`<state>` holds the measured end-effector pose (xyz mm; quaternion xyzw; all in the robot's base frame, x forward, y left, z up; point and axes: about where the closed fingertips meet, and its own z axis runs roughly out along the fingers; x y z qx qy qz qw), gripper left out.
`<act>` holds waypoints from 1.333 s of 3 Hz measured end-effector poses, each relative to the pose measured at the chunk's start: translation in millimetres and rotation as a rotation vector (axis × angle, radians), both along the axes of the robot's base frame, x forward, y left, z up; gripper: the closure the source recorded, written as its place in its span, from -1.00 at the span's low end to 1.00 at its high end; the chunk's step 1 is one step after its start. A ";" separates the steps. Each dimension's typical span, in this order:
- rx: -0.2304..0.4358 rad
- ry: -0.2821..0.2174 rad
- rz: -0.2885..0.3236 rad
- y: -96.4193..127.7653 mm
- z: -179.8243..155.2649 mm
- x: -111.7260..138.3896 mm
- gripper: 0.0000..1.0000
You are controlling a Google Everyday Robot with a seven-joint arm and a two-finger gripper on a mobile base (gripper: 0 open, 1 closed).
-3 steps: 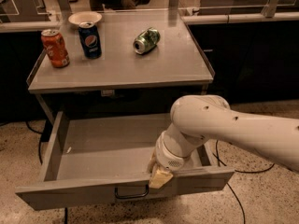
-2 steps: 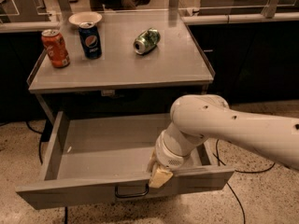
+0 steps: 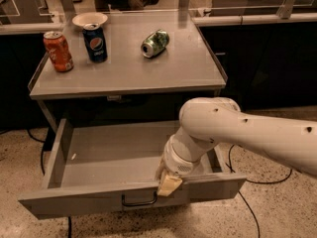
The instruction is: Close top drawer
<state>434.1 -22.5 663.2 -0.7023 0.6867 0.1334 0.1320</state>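
The top drawer (image 3: 99,200) is a wide, shallow grey metal drawer pulled fully out under the grey table; its inside looks empty. A small dark wire handle (image 3: 138,201) sits at the centre of its front. My gripper (image 3: 167,182) hangs from the white arm (image 3: 237,130) that comes in from the right. It sits at the top edge of the drawer front, just right of the handle. A cream fingertip (image 3: 169,186) rests over the front lip.
On the tabletop (image 3: 188,68) stand an orange can (image 3: 58,51), a blue Pepsi can (image 3: 95,42), a green can lying on its side (image 3: 154,43) and a white bowl (image 3: 89,19). Dark cables (image 3: 257,180) lie on the speckled floor. Counters stand behind.
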 end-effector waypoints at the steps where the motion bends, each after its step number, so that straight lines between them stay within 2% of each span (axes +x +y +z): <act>1: -0.004 -0.007 0.009 0.6 -1.4 12.1 1.00; 4: -0.013 -0.019 0.019 1.6 -2.9 30.5 1.00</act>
